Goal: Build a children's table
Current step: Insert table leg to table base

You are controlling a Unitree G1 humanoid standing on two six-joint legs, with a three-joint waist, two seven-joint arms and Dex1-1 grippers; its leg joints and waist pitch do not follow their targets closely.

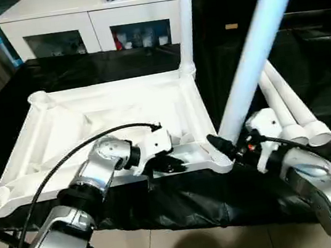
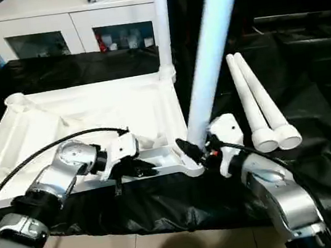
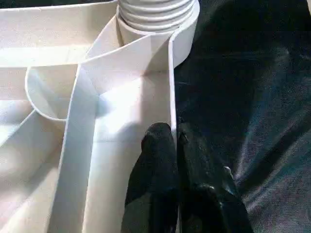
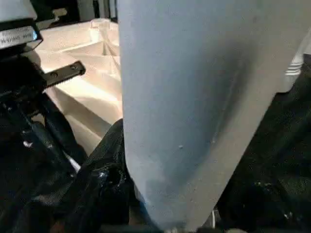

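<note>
While our left gripper [image 1: 173,164] pinches the near rim of the upturned table top [image 1: 91,126] — its two black fingers [image 3: 160,160] closed on either side of that thin white wall — our right gripper [image 1: 230,145] holds a long white leg [image 1: 259,41] close to its lower end, the jaws standing about half wide around the tube. That leg leans up and away from the table top's near right corner socket [image 1: 221,160], its threaded lower end in the socket's mouth. The table top lies ribbed side up on black cloth [image 1: 303,47], and at its far right corner one leg [image 1: 185,15] already stands upright in its socket. Two more legs [image 1: 291,108] lie side by side on the cloth to the right of the table top — open ends toward us. Beyond the table top's far edge stands a white cabinet [image 1: 90,16] with glass doors.
</note>
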